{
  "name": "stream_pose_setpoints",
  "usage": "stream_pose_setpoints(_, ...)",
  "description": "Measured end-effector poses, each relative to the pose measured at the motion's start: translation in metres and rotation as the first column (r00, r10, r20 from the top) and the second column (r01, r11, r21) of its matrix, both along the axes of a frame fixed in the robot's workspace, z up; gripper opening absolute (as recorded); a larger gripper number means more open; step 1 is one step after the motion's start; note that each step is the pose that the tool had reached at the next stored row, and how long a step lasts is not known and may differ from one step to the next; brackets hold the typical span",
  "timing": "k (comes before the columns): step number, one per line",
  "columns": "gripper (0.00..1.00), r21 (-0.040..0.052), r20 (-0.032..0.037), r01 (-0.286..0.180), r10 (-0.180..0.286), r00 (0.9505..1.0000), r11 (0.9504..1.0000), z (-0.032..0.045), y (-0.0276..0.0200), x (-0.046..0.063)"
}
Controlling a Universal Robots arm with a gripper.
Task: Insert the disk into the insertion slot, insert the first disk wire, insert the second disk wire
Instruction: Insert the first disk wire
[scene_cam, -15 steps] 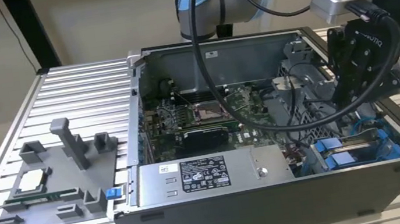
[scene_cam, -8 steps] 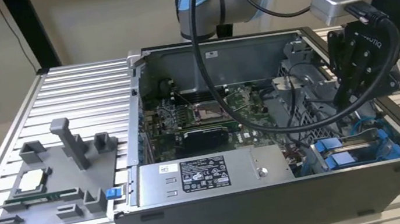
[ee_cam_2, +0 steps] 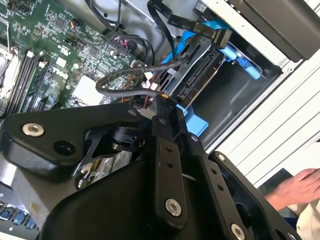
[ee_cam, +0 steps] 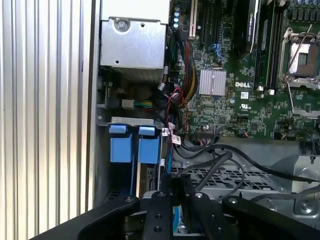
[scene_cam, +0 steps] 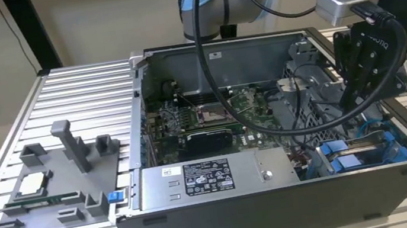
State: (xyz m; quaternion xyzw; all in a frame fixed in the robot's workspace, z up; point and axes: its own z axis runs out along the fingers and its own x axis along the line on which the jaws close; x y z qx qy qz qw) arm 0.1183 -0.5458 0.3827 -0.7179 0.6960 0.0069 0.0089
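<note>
Counter: ribbed metal counter [scene_cam: 73, 96] carrying everything in the exterior view.
Grey tray: lies flat on the counter toward the exterior view's left [scene_cam: 70, 183], with upright posts and a square chip [scene_cam: 31, 183] resting on it.
Computer case: open-topped box [scene_cam: 281, 210] just beside the tray, toward the exterior view's right.
Power box: grey box with a label [scene_cam: 208, 179] along the near wall of the case; its bare metal end also shows in the first wrist view [ee_cam: 132, 50].
Circuit board: green board [scene_cam: 212, 113] on the case floor behind the power box, seen in both wrist views [ee_cam_2: 55, 55] [ee_cam: 235, 95].
Black wire: loops over the board [ee_cam_2: 120, 75] and runs up to the claw's tips; the first wrist view shows it [ee_cam: 210, 165] crossing a perforated metal plate [ee_cam: 225, 177].
Claw: reaches down into the case at the exterior view's right [scene_cam: 348, 107]; in the second wrist view [ee_cam_2: 162, 104] its fingers are drawn together, pinching the black wire just short of the disk's connector edge. It also shows in the first wrist view [ee_cam: 174, 184].
Disk: sits inside the slot, connector edge facing the claw [ee_cam_2: 200, 75], blue plastic around it.
Slot: grey bay [ee_cam_2: 235, 95] in the case corner, marked by blue tabs [scene_cam: 344, 151] [ee_cam: 148, 150].
Hand: a person's hand [ee_cam_2: 297, 187] rests outside the case, well apart from the claw.
</note>
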Motion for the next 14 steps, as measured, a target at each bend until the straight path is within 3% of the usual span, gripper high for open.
stream_pose_setpoints(5,0.0,0.0002,-0.0031,0.0,0.0,1.0,1.0,-0.0002,-0.0004,0.003)
stream_pose_setpoints(11,0.0,0.0,-0.0323,0.0,0.0,0.9995,1.0,-0.0006,-0.0039,0.02)
stream_pose_setpoints(14,0.0,-0.0001,-0.0527,0.0,0.0,0.9986,1.0,-0.0013,-0.0061,0.027)
